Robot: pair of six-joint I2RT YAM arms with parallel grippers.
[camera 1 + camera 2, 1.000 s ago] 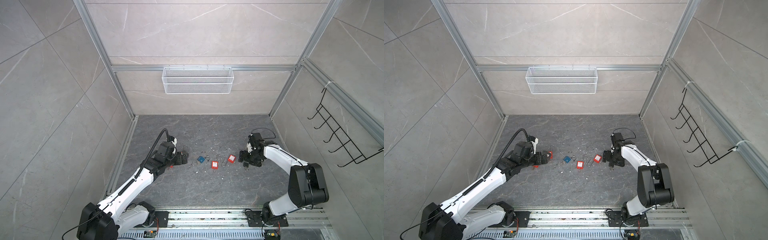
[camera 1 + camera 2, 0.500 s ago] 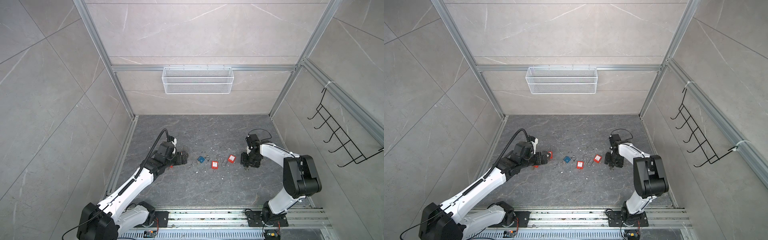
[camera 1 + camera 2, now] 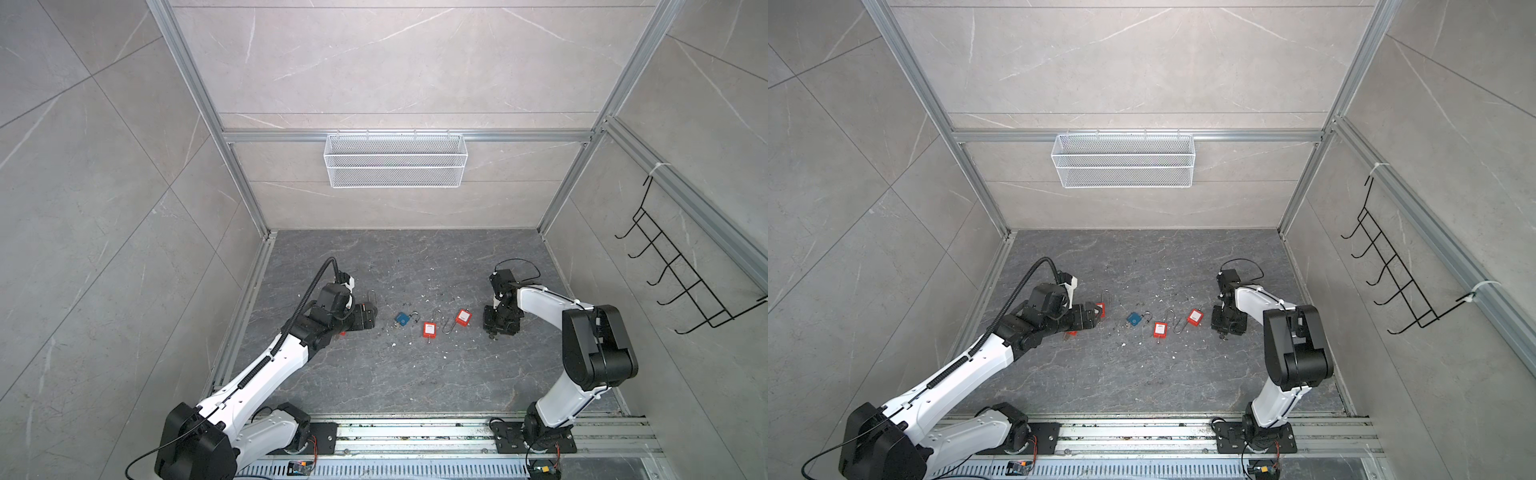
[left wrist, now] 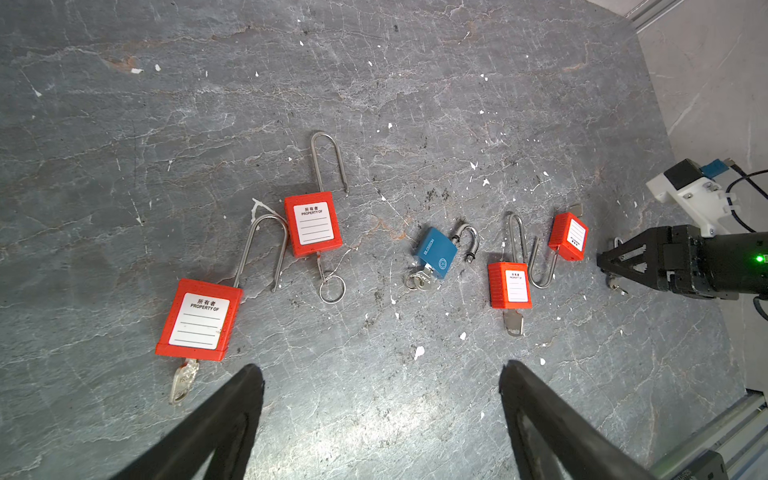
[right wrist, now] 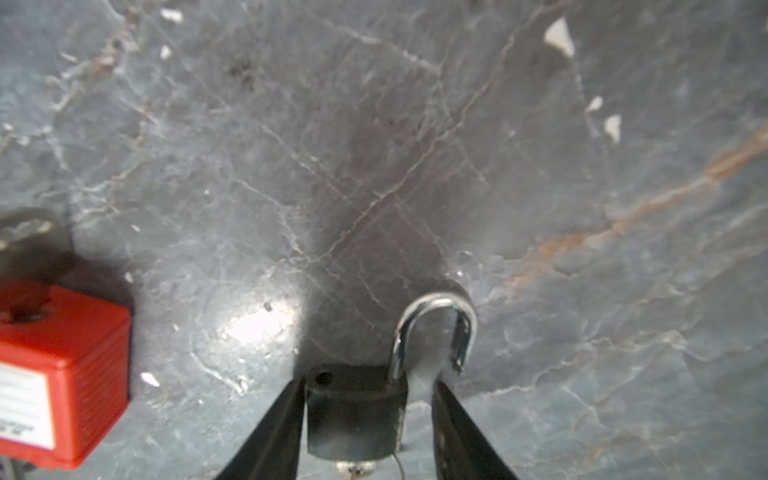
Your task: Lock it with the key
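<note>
A small black padlock (image 5: 353, 411) lies on the grey floor with its shackle (image 5: 432, 328) swung open and a key (image 5: 355, 467) in its base. My right gripper (image 5: 368, 386) straddles its body. One finger touches the lock and a narrow gap shows at the other. In both top views the right gripper (image 3: 500, 328) (image 3: 1227, 328) hides this lock. My left gripper (image 4: 381, 370) stands wide open over bare floor, near a red padlock (image 4: 198, 320) with a key in it.
More open padlocks with keys lie in a row between the arms: red ones (image 4: 313, 224) (image 4: 509, 284) (image 4: 567, 237) and a blue one (image 4: 434, 251). A wire basket (image 3: 395, 166) hangs on the back wall, and a black hook rack (image 3: 681, 274) on the right wall.
The right arm's elbow has swung toward the back while its gripper stayed over the black padlock and its jaws narrowed around it. The left arm has not moved.
</note>
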